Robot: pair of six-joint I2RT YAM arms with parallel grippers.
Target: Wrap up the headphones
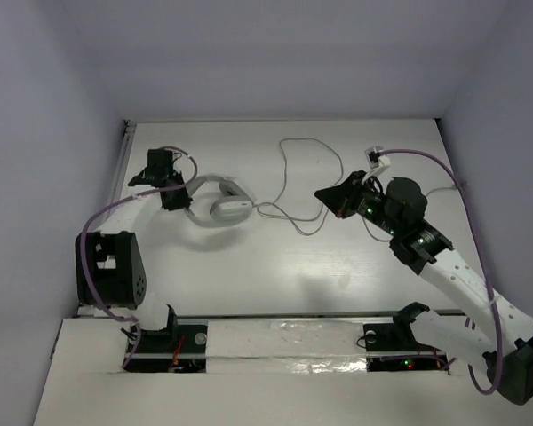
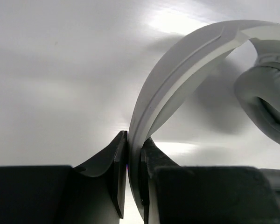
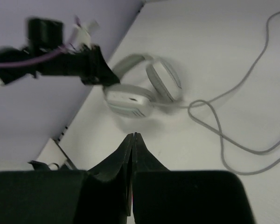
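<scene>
The white headphones [image 1: 220, 206] are held just off the table left of centre, ear cups together on the right, headband arching left. My left gripper [image 1: 174, 197] is shut on the headband [image 2: 177, 74], the band pinched between both fingers; one grey ear cushion [image 2: 266, 102] shows at the right. The thin grey cord [image 1: 289, 182] runs from the cups rightward in loose loops over the table. My right gripper [image 1: 324, 193] is shut and empty, hovering right of the headphones above the cord loops; its wrist view shows the headphones [image 3: 140, 91] and cord [image 3: 224, 126] ahead.
A small white connector [image 1: 374, 157] on a purple cable sits on my right gripper. The side walls stand close on both sides. A white strip [image 1: 284, 337] crosses the near edge by the arm bases.
</scene>
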